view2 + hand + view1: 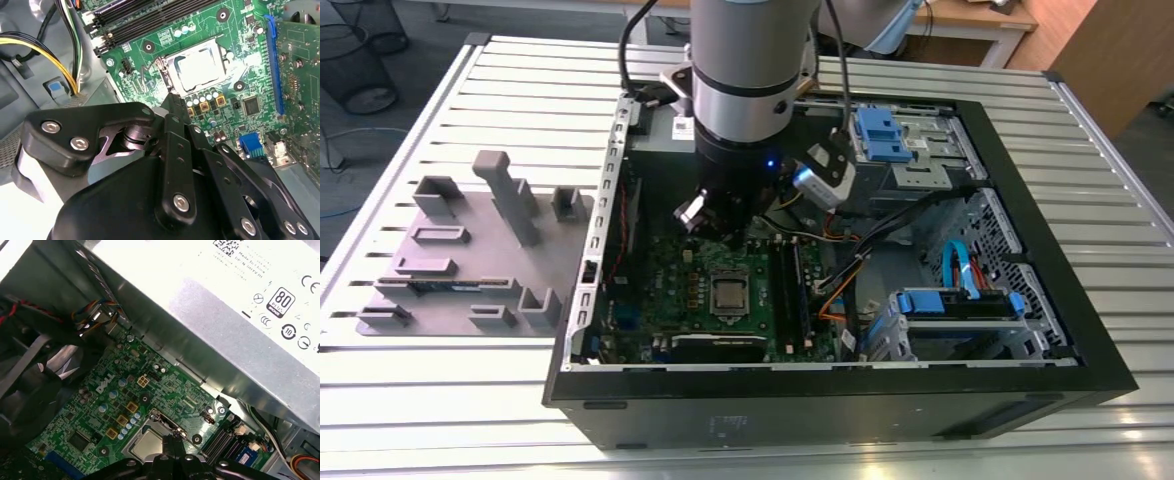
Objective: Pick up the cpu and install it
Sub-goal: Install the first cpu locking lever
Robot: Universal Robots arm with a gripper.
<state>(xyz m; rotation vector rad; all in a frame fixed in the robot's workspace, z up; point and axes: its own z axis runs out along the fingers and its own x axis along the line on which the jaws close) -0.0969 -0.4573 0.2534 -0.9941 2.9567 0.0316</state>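
Observation:
The cpu (pixel 727 291) is a small silver square lying flat in the socket of the green motherboard (pixel 670 300), inside the open computer case. In both wrist views the cpu (pixel 198 67) (pixel 148 444) lies just beyond my fingertips. My gripper (pixel 723 238) hangs over the board a little behind the socket. Its black fingers (pixel 173 131) run together to one narrow tip, so my gripper (pixel 172 100) (pixel 172 441) is shut with nothing held, above the socket's edge.
The grey power-supply box (pixel 240 305) stands close behind the gripper. Black memory slots (pixel 790 285) and loose cables (pixel 847 280) lie toward the exterior view's right of the socket, with blue drive bays (pixel 887 135) beyond. A grey parts fixture (pixel 467 250) sits outside the case.

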